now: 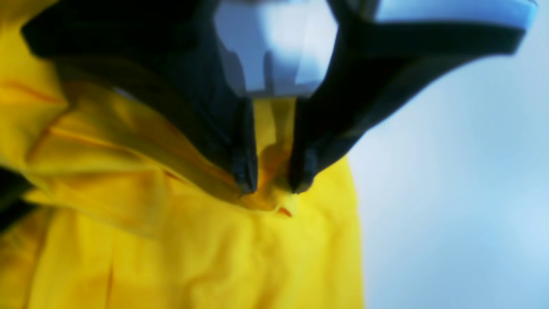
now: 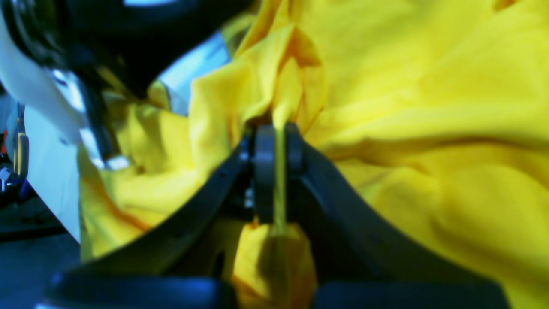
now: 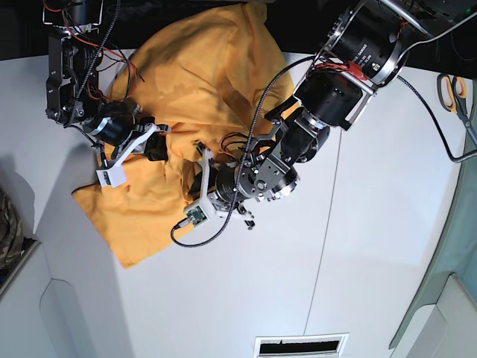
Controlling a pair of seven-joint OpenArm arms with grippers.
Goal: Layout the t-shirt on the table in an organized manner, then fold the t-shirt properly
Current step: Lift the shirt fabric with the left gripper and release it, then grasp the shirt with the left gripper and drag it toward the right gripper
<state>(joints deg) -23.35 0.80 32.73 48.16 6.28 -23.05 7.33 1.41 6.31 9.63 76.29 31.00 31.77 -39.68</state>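
Note:
The orange-yellow t-shirt (image 3: 201, 67) lies crumpled on the white table (image 3: 373, 246), spreading from the far edge toward the left. In the base view my left gripper (image 3: 205, 168) presses into the shirt's right edge near the middle. Its wrist view shows the jaws drawn close, pinching a puckered fold of the t-shirt (image 1: 214, 257) between the left gripper (image 1: 273, 184) tips, with bare table (image 1: 450, 193) beside it. My right gripper (image 3: 153, 142) sits on the shirt's left part. The right gripper (image 2: 276, 171) is shut on a thin raised fold of the t-shirt (image 2: 429, 128).
Orange-handled scissors (image 3: 451, 89) lie at the table's far right. A camouflage cloth (image 3: 9, 231) shows at the left edge. A vent slot (image 3: 300, 347) sits at the near edge. A black cable (image 3: 257, 127) loops over the shirt by my left arm.

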